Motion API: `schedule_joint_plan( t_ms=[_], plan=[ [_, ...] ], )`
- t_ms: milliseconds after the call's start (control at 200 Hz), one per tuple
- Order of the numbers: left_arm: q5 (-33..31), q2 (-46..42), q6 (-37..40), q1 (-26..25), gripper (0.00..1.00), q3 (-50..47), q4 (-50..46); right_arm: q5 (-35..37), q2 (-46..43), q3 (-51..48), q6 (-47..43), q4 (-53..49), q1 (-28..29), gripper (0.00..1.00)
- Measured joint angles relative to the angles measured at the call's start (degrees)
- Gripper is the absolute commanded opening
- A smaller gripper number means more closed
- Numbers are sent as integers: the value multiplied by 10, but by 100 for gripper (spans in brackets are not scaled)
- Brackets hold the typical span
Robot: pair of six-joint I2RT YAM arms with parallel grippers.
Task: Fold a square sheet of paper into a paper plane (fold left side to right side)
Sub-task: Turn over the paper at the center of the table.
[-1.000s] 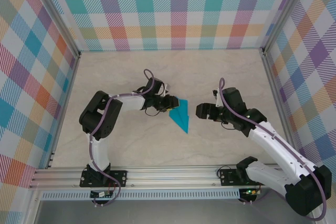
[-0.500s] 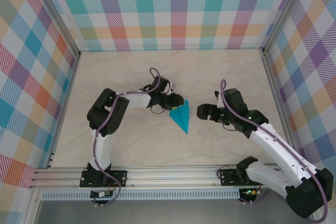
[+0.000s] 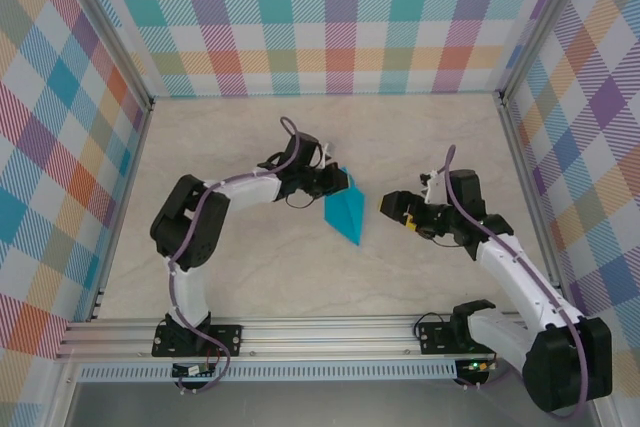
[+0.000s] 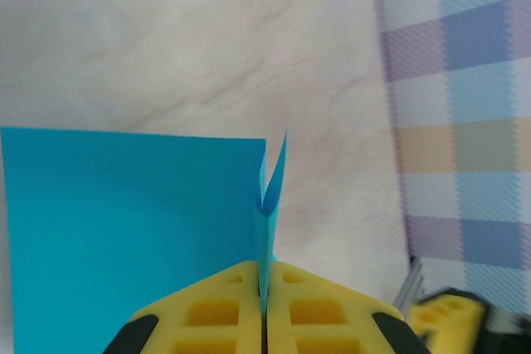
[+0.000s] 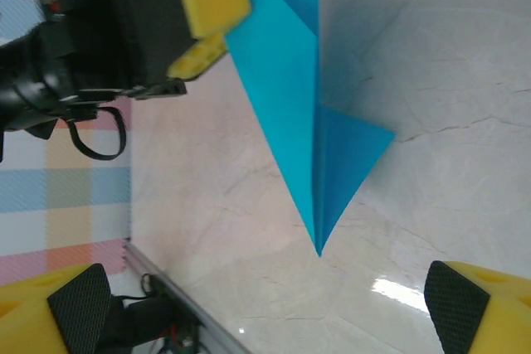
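Beige marbled tabletop (image 3: 250,277), plaid walls (image 3: 330,17); left claw (image 3: 335,184) pinches teal-blue folded paper plane (image 3: 345,212); right claw (image 3: 391,205), three o'clock, wide, empty.

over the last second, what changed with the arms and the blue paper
The left gripper moved in and closed on the wide end of the paper plane, pinching an upright flap. The right gripper opened wide and drew back slightly to the right, clear of the paper. The plane was lifted by its wide end off the table, its sharp tip toward the arm bases.
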Motion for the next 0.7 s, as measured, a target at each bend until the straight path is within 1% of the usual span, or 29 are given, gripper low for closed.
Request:
schedule_joint_plan(
  t_ms=[160, 295, 495, 645, 700],
  plan=[
    [-7, -88, -1, 3, 6, 28, -7, -87, 21, 0, 39, 88, 0, 100],
    [-6, -128, -12, 4, 6, 46, -2, -127, 40, 1, 68, 147, 9, 100],
    [6, -144, -44, 4, 6, 47, 9, -144, 62, 6, 98, 217, 53, 100],
    [24, -144, -70, 4, 6, 46, 20, -145, 78, 20, 122, 268, 72, 100],
    [30, -144, -80, 4, 6, 43, 31, -145, 86, 28, 131, 285, 76, 94]
  ],
)
